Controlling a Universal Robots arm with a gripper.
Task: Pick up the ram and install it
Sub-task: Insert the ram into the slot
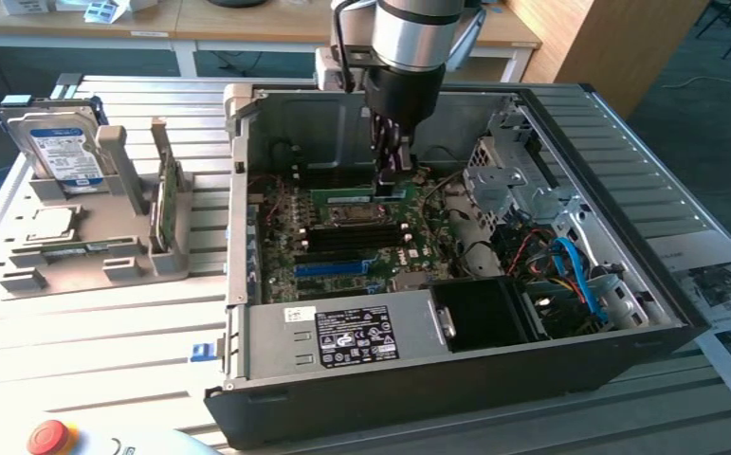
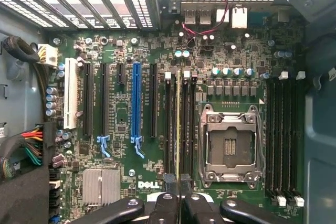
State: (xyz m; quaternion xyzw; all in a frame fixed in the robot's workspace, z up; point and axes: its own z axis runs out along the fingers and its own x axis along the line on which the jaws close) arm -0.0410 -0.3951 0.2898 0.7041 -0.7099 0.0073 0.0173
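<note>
My gripper [image 1: 391, 182] reaches down into the open computer case and is shut on the ram [image 1: 343, 196], a narrow green stick held level just above the motherboard. In the wrist view the ram [image 2: 178, 124] appears edge-on as a thin line running away from the gripper [image 2: 178, 186]. It lies in line with the black memory slots [image 2: 169, 124] beside the empty processor socket [image 2: 231, 145]. Whether it is seated in a slot I cannot tell.
Case walls [image 1: 466, 379], a drive cage [image 1: 517, 190] and cables [image 1: 568, 265] surround the board. More memory slots [image 2: 283, 135] lie past the socket. At the exterior view's left, a grey holder [image 1: 100, 256] carries a hard drive [image 1: 64, 152], a processor chip [image 1: 46, 225] and another green board [image 1: 163, 204].
</note>
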